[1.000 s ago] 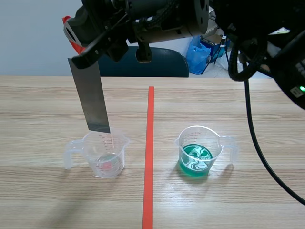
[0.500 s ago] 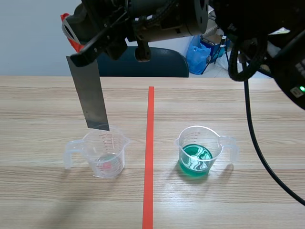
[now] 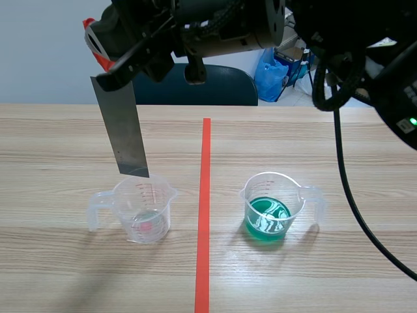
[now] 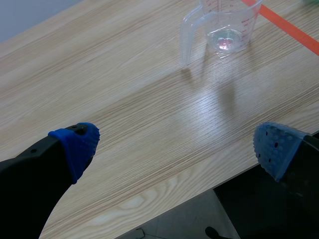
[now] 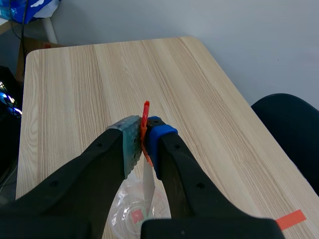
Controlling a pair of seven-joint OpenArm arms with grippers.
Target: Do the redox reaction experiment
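Left gripper released, fingers wide apart over the near edge of the table, nothing between them; clear cup sits ahead of it. The clear cup and a cup of green liquid stand either side of the red tape line, well apart. Right gripper is clenched on a metal strip at its orange-red top end. The strip hangs slightly tilted, lower end at the clear cup's far rim; can't tell if touching. Blue chair behind the table.

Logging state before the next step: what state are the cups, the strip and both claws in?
Metal strip: held slightly tilted, tip above the left cup.
Left cup: upright, looks empty.
Right cup: upright, holds green liquid.
Right claw: shut on the metal strip.
Left claw: open, empty.
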